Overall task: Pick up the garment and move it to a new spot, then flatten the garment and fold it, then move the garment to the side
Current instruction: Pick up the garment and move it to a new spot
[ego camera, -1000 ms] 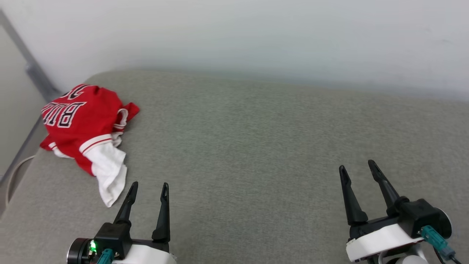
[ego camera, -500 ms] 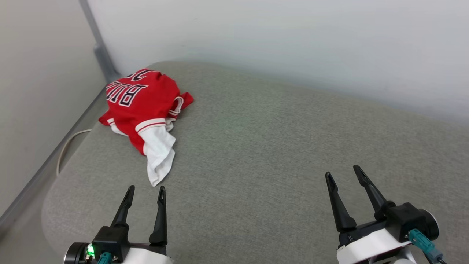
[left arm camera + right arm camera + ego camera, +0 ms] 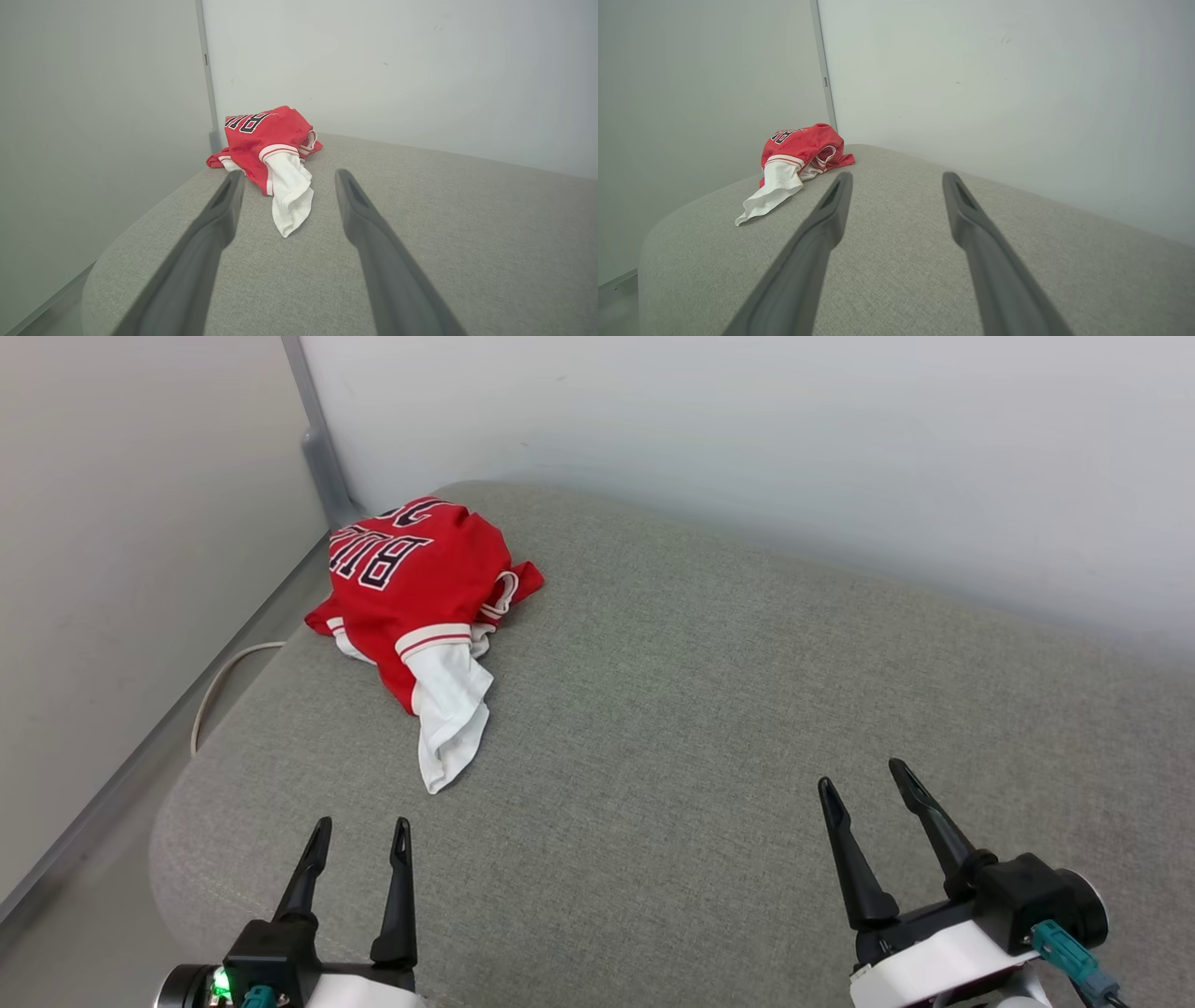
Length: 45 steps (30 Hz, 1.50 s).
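Note:
The garment point(image 3: 420, 588), a red jersey with black white-outlined lettering, lies crumpled at the far left corner of the grey cushion point(image 3: 700, 709). One white sleeve point(image 3: 453, 714) trails toward me. My left gripper point(image 3: 362, 826) is open and empty, a short way in front of that sleeve's tip. At the lower right my right gripper point(image 3: 864, 779) is open too, far from the cloth. Ahead of the left fingers, the left wrist view has the garment point(image 3: 268, 140). It sits far off to the left as the garment point(image 3: 798, 149) in the right wrist view.
A pale wall point(image 3: 747, 448) runs behind the cushion, and a second wall point(image 3: 121, 569) with a grey corner post point(image 3: 317, 457) stands at the left. A white cable point(image 3: 219, 681) loops on the floor by the cushion's left edge. Bare cushion stretches across the middle and right.
The head camera has turned left, so the whole scene has shifted right in view. The garment lies as before. Both grippers stay open, a little lower in the picture.

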### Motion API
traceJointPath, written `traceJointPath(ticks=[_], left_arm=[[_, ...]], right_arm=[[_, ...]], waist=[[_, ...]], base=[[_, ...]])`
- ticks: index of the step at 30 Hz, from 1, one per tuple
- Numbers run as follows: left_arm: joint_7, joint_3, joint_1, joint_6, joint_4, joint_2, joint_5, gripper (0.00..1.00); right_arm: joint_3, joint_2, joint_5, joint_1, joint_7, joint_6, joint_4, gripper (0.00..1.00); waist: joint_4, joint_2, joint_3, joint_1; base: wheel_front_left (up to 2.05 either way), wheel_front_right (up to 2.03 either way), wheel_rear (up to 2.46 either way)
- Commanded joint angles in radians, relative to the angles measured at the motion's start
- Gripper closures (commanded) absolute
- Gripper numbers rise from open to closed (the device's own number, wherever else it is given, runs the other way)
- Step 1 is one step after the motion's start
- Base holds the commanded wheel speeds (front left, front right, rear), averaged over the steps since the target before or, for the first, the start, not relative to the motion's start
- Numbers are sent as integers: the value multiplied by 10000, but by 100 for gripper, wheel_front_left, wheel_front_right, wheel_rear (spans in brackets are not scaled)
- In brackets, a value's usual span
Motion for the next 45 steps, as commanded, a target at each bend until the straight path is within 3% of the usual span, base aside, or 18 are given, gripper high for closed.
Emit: traceJointPath(ticks=[1, 7, 10, 15, 21, 25, 30, 37, 41, 42, 43, 45], left_arm=[[-28, 16, 50, -48, -10, -20, 63, 0], [-28, 427, -468, -339, 313, 67, 13, 0], [-28, 643, -1122, -627, 637, 437, -78, 0], [54, 533, -2866, -954, 1849, 1547, -475, 0], [1964, -512, -5323, -1023, 3185, 3503, -2553, 0], [4005, -1610, -6527, -1025, 3943, 4861, -4362, 0], [5958, -2662, -7453, -1018, 4348, 6093, -6441, 0], [6923, -3420, -8118, -1019, 5178, 6826, -7873, 0], [7253, -3972, -8308, -1020, 5683, 6796, -8456, 0], [7360, -4124, -8334, -1021, 5740, 6804, -8611, 43], [7383, -4281, -8319, -1021, 5771, 6804, -8741, 96], [7244, -4531, -8309, -1022, 5811, 6835, -8923, 100]], right_arm=[[-6, 16, 24, 1, -21, -7, -3, 0], [-107, 15, -200, -252, -21, -7, -137, 0], [-131, 13, -469, -425, -21, -7, -194, 0], [-260, 10, -999, -785, -21, -8, -410, 0], [-515, 12, -1259, -1107, -21, -7, -570, 0], [-544, 10, -1491, -1343, -21, -7, -771, 0], [-580, 10, -1604, -1583, -21, -7, -990, 0], [-644, 12, -1717, -1765, -21, -7, -1149, 0], [-709, 12, -1773, -1851, -21, -7, -1198, 0], [-727, 10, -1773, -1859, -21, -8, -1201, 0], [-750, 12, -1768, -1886, -21, -7, -1192, 0], [-795, 12, -1750, -1932, -21, -7, -1163, 0]], waist=[[-16, 0, 31, 0], [-312, 0, 466, 0], [-558, 0, 953, 0], [-938, 0, 1929, 0], [-1383, 0, 2999, 0], [-1665, 0, 3648, 0], [-2001, 0, 4324, 0], [-2324, 0, 4988, 0], [-2414, 0, 5194, 0], [-2420, 0, 5210, 0], [-2419, 0, 5219, 0], [-2398, 0, 5212, 0]], base=[[0, 0, 0], [0, 0, 0], [0, 0, 0], [0, 0, 0], [0, 0, 0], [0, 0, 0], [0, 0, 0], [0, 0, 0], [0, 0, 0], [0, 0, 0], [0, 0, 0], [0, 0, 0]])
